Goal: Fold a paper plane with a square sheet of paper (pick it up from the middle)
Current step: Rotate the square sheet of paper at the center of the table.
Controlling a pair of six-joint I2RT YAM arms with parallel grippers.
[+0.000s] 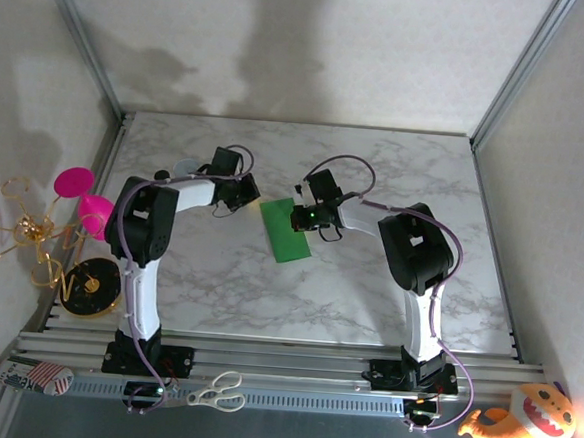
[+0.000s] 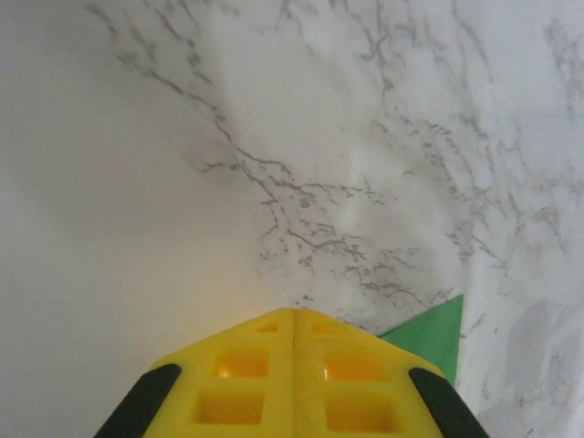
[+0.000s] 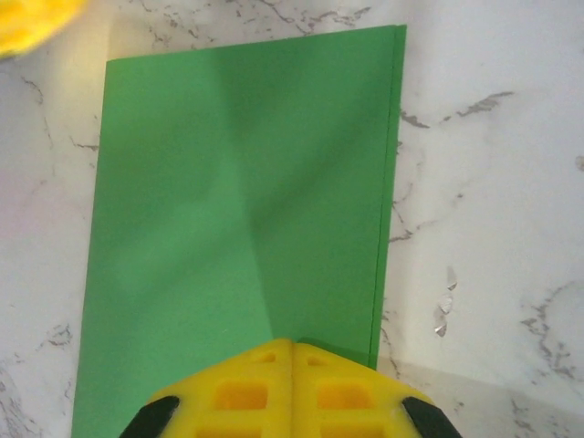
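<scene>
Where the table ends, far left: pink discs (image 1: 78, 196) and a gold wire tangle (image 1: 5, 244), off the marble, and a black disc (image 1: 89, 287) on its near left corner. Scissors (image 1: 215, 391) lie on the near rail.
Left gripper (image 2: 294, 318): yellow fingers pressed together, seam tight, nothing held. Tips sit over bare marble, just left of the paper's far corner.
Paper (image 1: 287, 232): green, folded to a rectangle, lying flat mid-table between the two grippers. Long axis runs far to near, the far end leaning left and the near end right. The right wrist view shows a thin doubled edge along one side, layers not quite flush, and faint diagonal shading across the face.
Right gripper (image 3: 292, 347): fingers together, nothing held. Tips are over the paper; contact cannot be told.
Table (image 1: 367, 294): white marble with grey veins, flat, with an aluminium rail along the near edge.
Room: white textured walls on three sides, aluminium posts at the back corners, soft shadows on the back wall.
Far right: orange plush (image 1: 518, 420) off the near corner.
</scene>
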